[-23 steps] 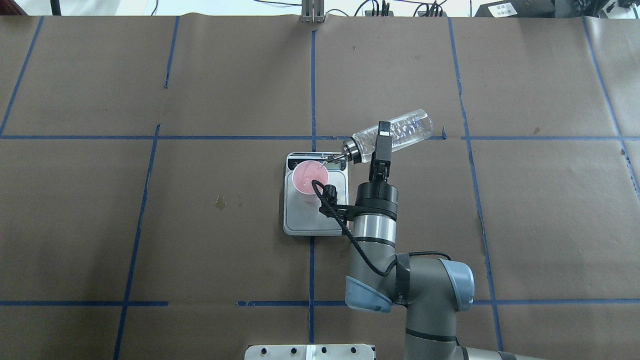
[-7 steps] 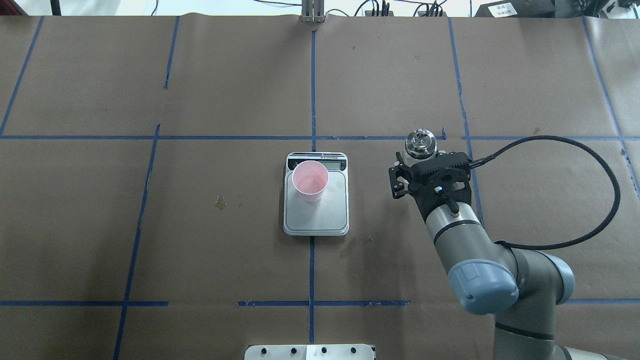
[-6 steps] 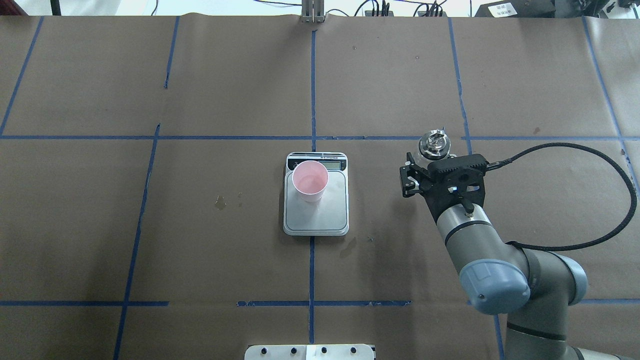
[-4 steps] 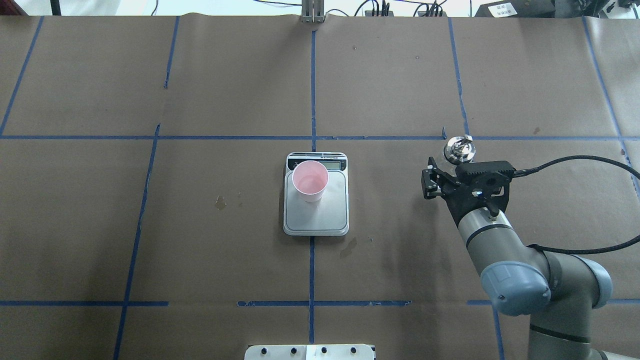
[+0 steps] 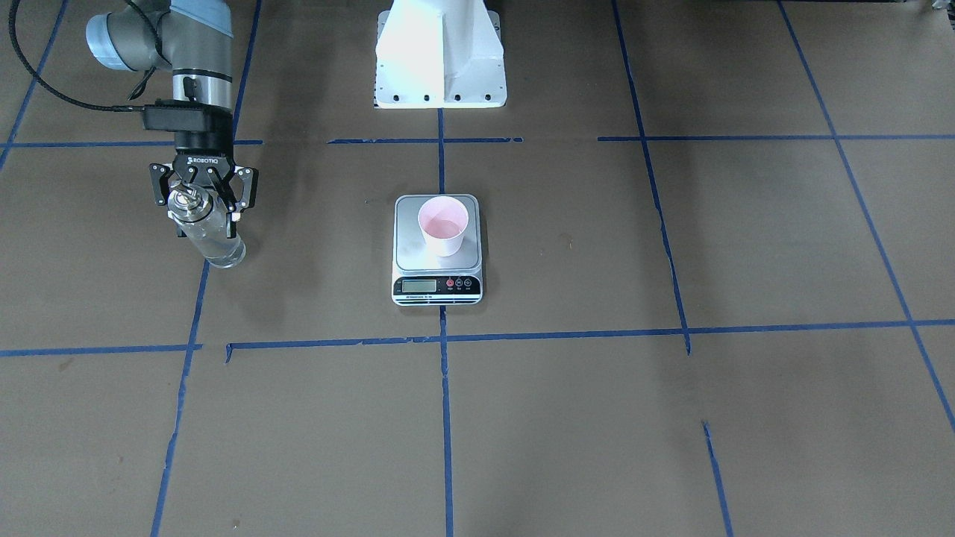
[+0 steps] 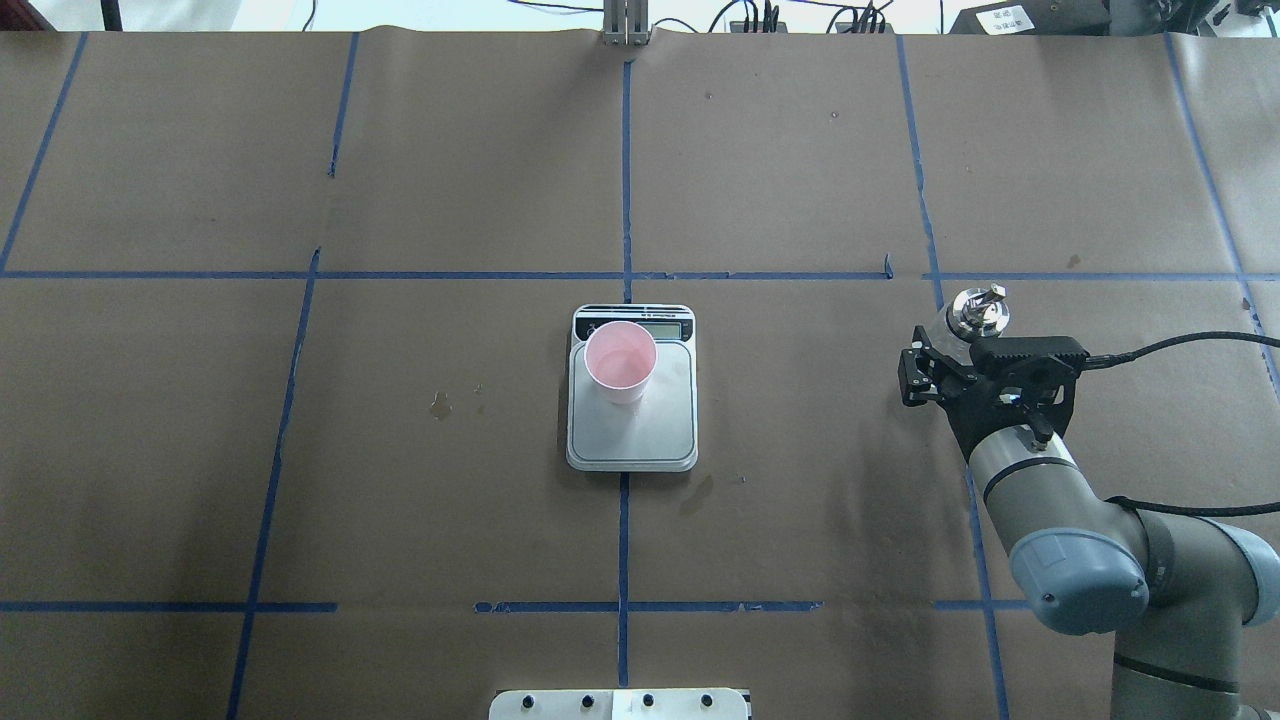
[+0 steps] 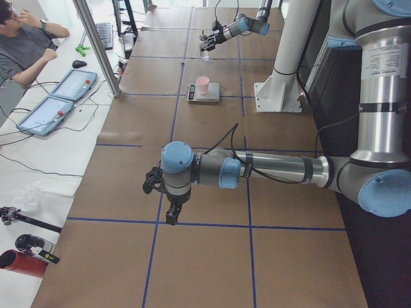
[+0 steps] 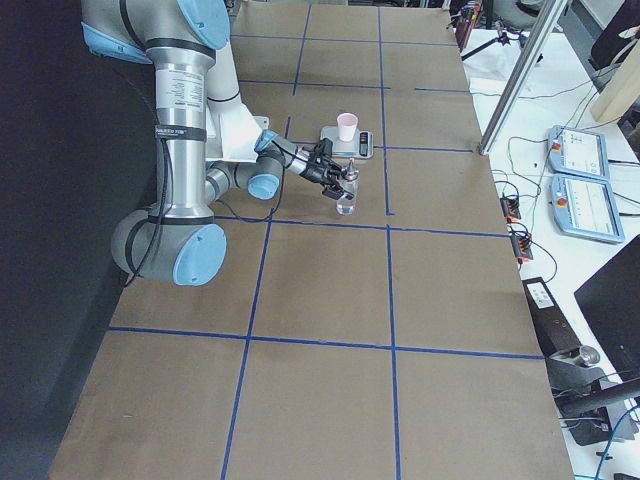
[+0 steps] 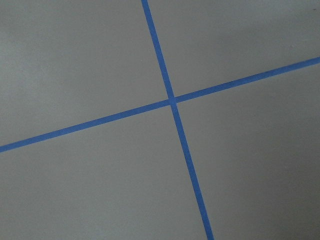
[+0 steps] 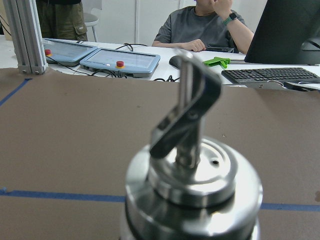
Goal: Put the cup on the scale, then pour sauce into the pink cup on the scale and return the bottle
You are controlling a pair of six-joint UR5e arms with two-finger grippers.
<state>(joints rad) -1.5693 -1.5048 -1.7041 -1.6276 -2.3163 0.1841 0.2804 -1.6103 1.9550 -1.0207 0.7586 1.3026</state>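
Although the left gripper [image 7: 171,213] cannot be read as spread or closed, the right gripper [image 5: 205,212], well apart from the scale [image 6: 640,435], pinches the upright bottle [image 5: 216,242]; only release remains. 2 steps look done: the cup [image 6: 621,362] sits on it, apparently holding sauce [image 5: 443,224].

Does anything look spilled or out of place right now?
Two small dark spots show, one left of the scale, one off its right corner nearest the robot; possibly drips. Otherwise the cup stands upright on the scale and the right gripper holds the bottle upright.
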